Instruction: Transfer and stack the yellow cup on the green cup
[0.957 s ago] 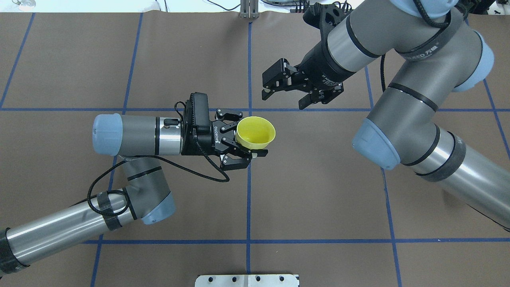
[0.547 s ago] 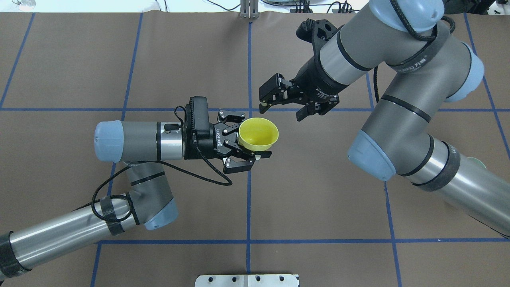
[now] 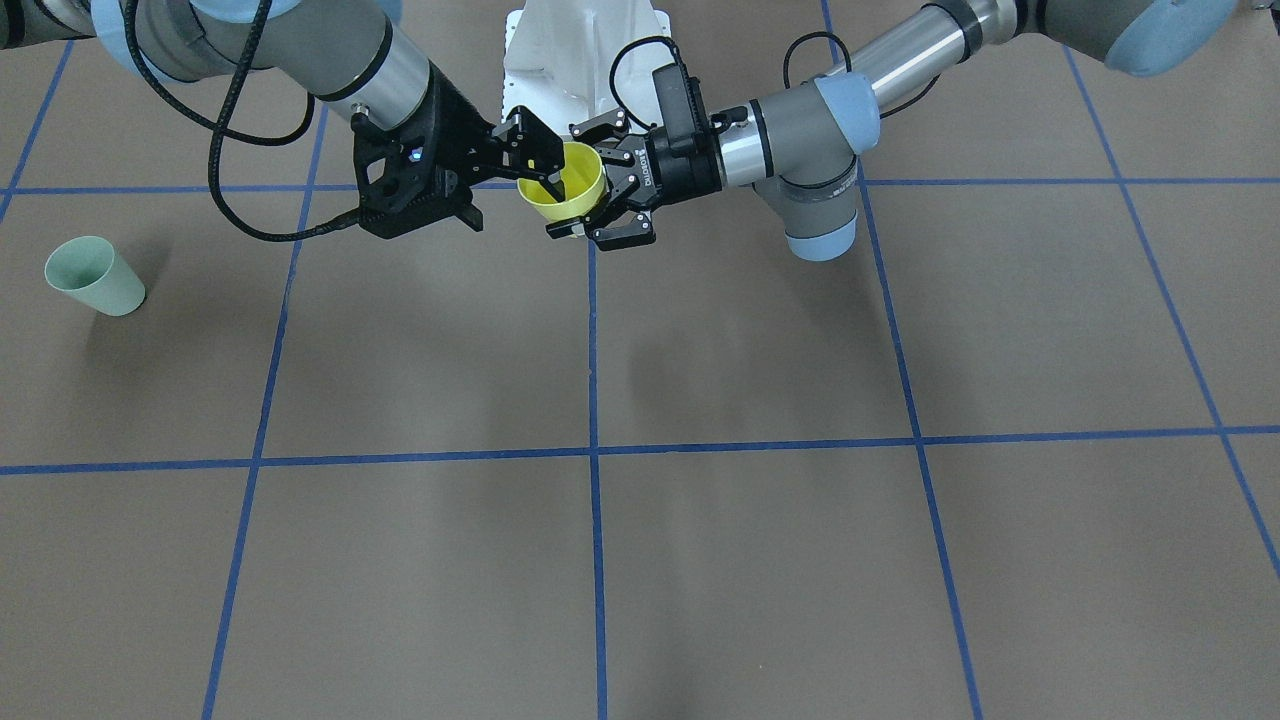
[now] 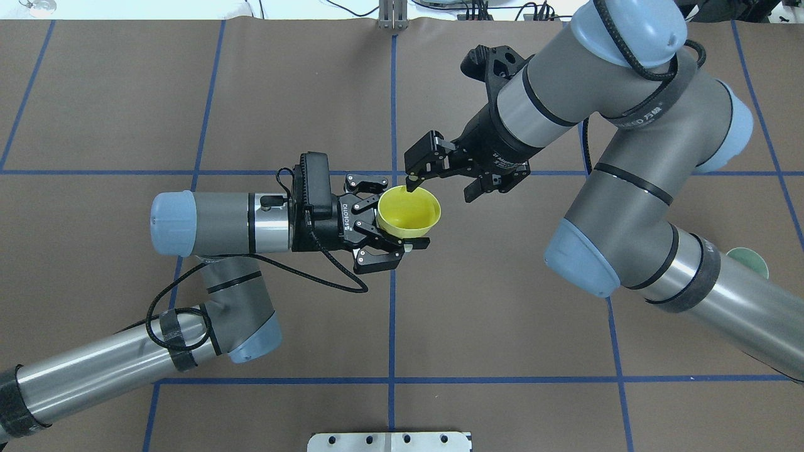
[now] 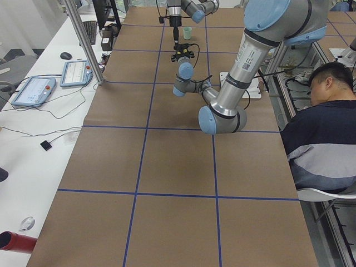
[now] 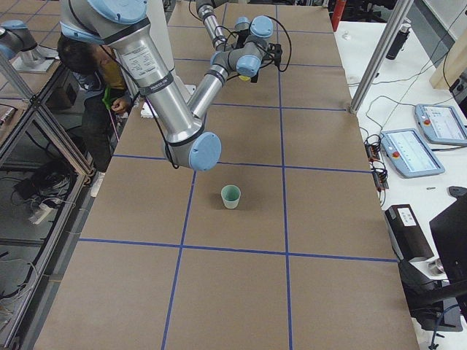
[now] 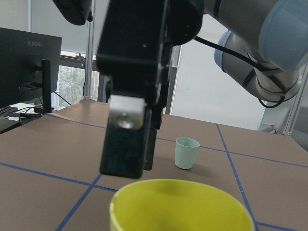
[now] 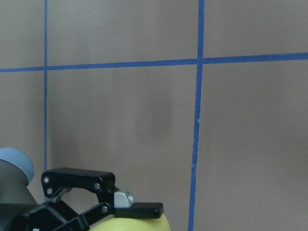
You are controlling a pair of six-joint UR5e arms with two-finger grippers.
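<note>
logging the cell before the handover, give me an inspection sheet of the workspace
surface: brown table with a blue tape grid.
job's things: yellow cup held off the table near the centre; green cup upright on the table at the robot's right, apart.
clutter: nothing seen.
grippers: left claw shut on the yellow cup; right claw open, one finger over the cup's mouth, the other outside its wall.
cables: black cable loops off the left wrist.
surroundings: seated person beside the table; pendants on a side bench.
</note>
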